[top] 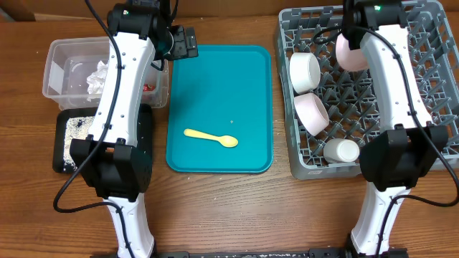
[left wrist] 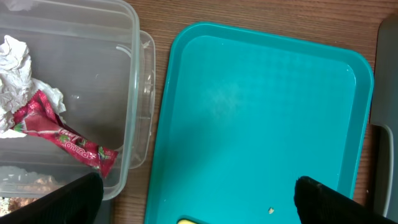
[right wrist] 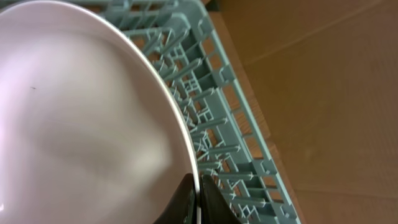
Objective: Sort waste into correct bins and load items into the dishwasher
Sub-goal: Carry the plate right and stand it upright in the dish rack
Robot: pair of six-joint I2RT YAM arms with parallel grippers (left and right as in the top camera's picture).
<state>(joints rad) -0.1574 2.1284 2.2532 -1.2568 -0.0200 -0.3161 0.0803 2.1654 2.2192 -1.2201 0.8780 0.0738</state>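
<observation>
Bright, even light falls from above, leaving only soft shadows on the wooden table point(top: 237, 208). The overhead view is sharp. The teal tray point(left wrist: 261, 112) carries a pale sheen and the clear plastic tub point(left wrist: 134, 93) glints. Close to the right wrist camera, the pink bowl point(right wrist: 81, 112) looks soft; the grey dish rack point(right wrist: 236, 143) is crisper

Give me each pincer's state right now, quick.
Left pincer: open, holding nothing.
Right pincer: closed on the rim of the pink bowl.
</observation>
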